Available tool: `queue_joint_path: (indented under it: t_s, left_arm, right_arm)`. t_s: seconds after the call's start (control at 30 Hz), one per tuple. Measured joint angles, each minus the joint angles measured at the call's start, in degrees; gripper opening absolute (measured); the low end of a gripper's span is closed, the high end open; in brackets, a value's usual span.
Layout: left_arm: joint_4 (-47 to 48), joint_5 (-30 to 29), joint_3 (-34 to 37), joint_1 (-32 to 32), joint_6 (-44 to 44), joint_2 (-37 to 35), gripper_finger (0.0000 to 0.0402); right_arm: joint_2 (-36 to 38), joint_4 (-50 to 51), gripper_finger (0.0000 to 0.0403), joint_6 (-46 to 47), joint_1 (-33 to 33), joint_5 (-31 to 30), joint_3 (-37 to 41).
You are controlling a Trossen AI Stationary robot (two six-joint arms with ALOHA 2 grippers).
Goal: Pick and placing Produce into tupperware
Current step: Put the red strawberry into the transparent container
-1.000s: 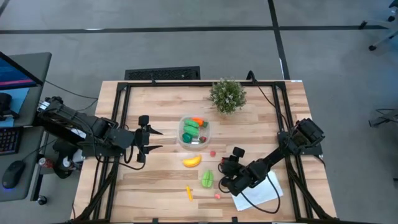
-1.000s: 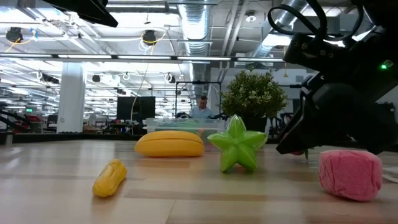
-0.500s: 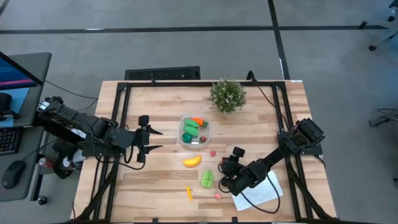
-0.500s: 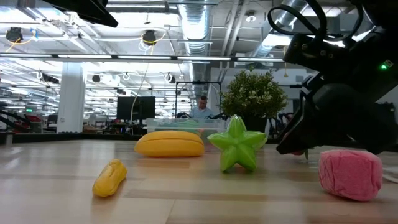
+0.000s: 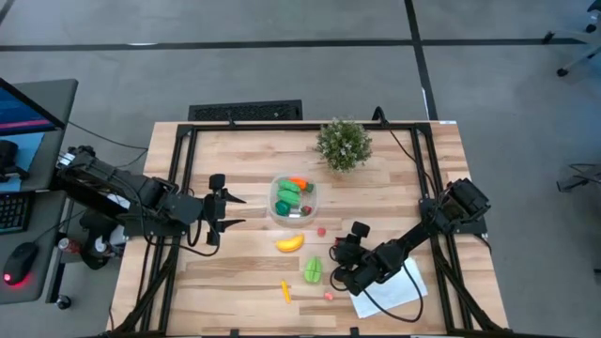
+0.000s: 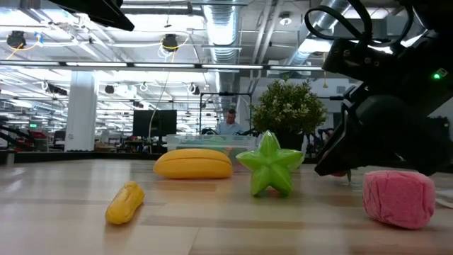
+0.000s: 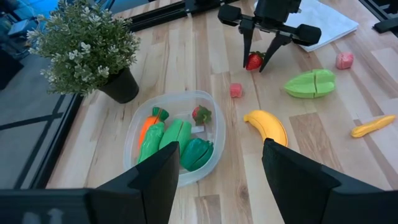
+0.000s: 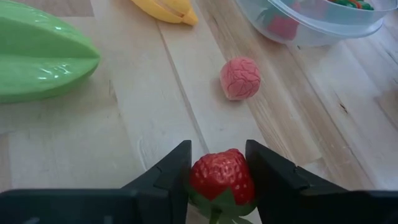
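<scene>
I have the right pincer [image 8: 219, 180] pinching a strawberry [image 8: 222, 177] between its two fingers, low over the bench [image 5: 254, 272], near the white sheet [image 5: 399, 286]. Just ahead of it lies a pink berry [image 8: 240, 78] on the wood, and the green star-shaped fruit [image 5: 313, 269] sits beside it, with the banana [image 5: 290, 243] between that fruit and the clear tub [image 5: 311, 208]. The tub holds a carrot [image 7: 148, 123], several green pieces [image 7: 177, 142] and a small red berry [image 7: 201, 114]. A small yellow-orange piece [image 5: 285, 291] and another pink berry [image 5: 329, 296] lie near the bench's front edge. My left pincer [image 5: 229, 211] waits spread apart, off to the tub's left. The potted plant [image 5: 344, 143] stands behind the tub.
</scene>
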State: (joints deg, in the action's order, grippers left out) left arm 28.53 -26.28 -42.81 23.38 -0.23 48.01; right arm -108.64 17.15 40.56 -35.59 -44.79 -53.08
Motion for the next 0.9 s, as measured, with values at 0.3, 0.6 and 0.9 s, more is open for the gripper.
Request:
queue_joint_path:
  t_s: [0.3, 0.6, 0.9]
  left_arm:
    - [0.0, 0.0, 0.0, 0.0, 0.0, 0.0, 0.0219]
    - [0.0, 0.0, 0.0, 0.0, 0.0, 0.0, 0.0219]
    - [0.0, -0.1, 0.0, 0.0, 0.0, 0.0, 0.0219]
  right_arm:
    - [0.0, 0.0, 0.0154, 0.0, 0.0, 0.4, 0.0]
    - [0.0, 0.0, 0.0135, 0.0, 0.0, 1.3, 0.0]
    - [0.0, 0.0, 0.0164, 0.0, 0.0, 1.5, 0.0]
